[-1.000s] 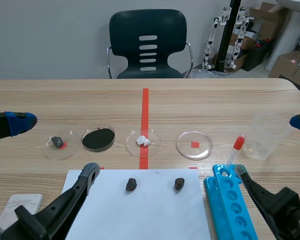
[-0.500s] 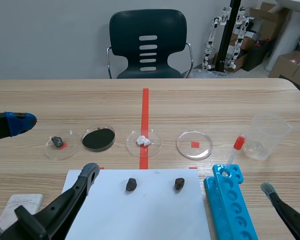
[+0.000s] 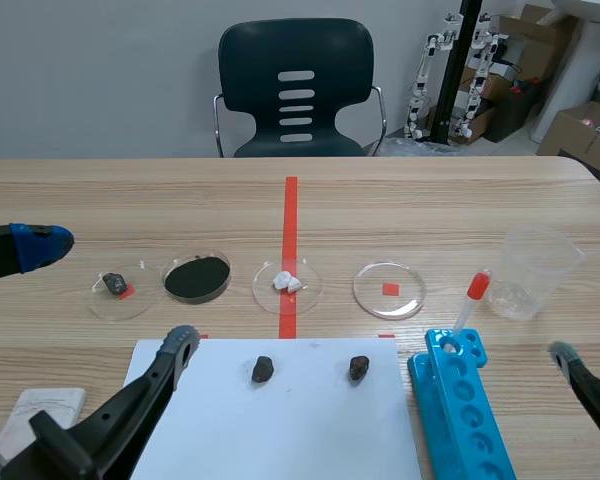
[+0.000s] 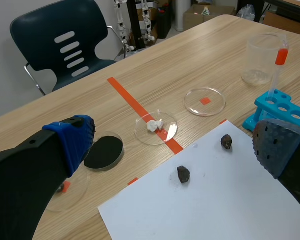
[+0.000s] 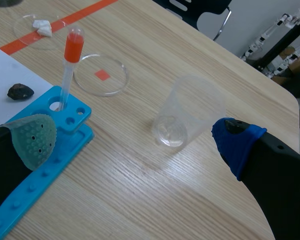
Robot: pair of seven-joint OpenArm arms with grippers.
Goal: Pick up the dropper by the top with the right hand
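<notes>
At the near right of the pale wood-grain tabletop (image 3: 430, 210), you have the dropper (image 3: 471, 300) standing upright in the far corner hole of a bright blue plastic rack (image 3: 458, 410), a long flat-topped block with round holes along it. The dropper is a thin clear tube capped by a soft orange-red bulb (image 5: 73, 46), and nothing touches it. Your right tool (image 5: 135, 140) is spread wide and holds nothing. One finger's grey-green dotted pad (image 5: 34, 138) shows just beside the rack and short of the tube, while the blue pad (image 5: 236, 142) of the other sits to the right of a clear cup (image 5: 187, 115). That cup is round, tapered and upright, near the rack but apart from it. Across the middle of the tabletop you see a row of four shallow round clear dishes. One holds a small dark lump (image 3: 114, 283), one is filled with something flat and black (image 3: 196, 279), one holds white crumbly bits (image 3: 286, 283), and one shows a red tape square through it (image 3: 388, 290). Nearer you lies a smooth white sheet of paper (image 3: 280, 430) with two rough dark stones (image 3: 263, 369) (image 3: 358, 368) set apart on it. Your left tool (image 4: 172, 145) is also spread wide over the sheet's side, gripping nothing, with a blue pad (image 4: 72, 140) on one finger and a grey dotted pad (image 4: 277, 147) on the other. Beyond the tabletop stands a dark moulded chair (image 3: 296, 90) with slots in its back.
</notes>
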